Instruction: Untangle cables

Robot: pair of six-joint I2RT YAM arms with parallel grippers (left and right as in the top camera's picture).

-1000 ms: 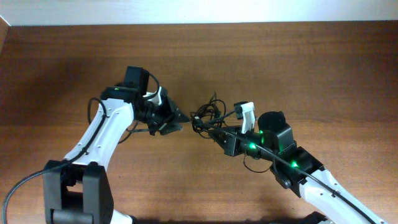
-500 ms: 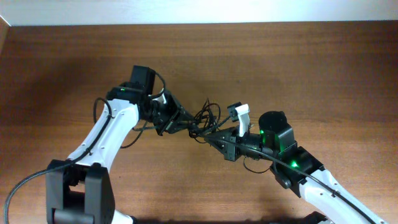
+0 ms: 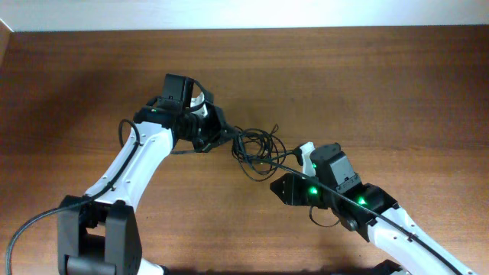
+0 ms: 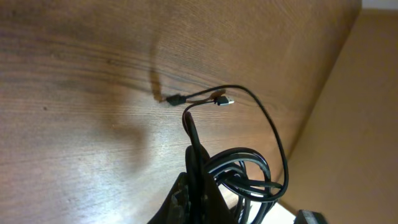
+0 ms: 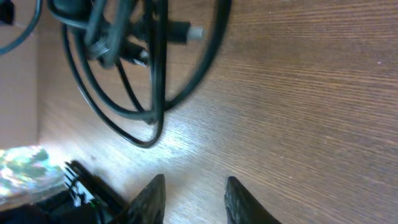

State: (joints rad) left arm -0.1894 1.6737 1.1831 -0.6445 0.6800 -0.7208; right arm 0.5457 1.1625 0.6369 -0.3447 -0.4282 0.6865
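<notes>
The cables [image 3: 258, 145] hang as a tangle of thin black loops above the table's middle. My left gripper [image 3: 228, 140] is at the tangle's left edge. In the left wrist view it [image 4: 198, 182] is shut on a black strand, with the coiled cables [image 4: 249, 175] just to its right and two small plugs [image 4: 225, 101] hanging above the wood beyond. My right gripper [image 3: 278, 187] is below and right of the tangle, apart from it. The right wrist view shows it [image 5: 194, 196] open over bare wood, the cable loops [image 5: 144, 68] and a plug [image 5: 186, 30] ahead of it.
The brown wooden table [image 3: 367, 84] stretches around the tangle. A pale wall strip [image 3: 244, 14] runs along the far edge. Thicker black wires [image 3: 30, 221] trail from the left arm's base at the front left.
My left gripper has closed on a strand at the tangle's left side. My right gripper has opened, let go of the cables and drawn back toward the front right. The loops have spread rightward.
</notes>
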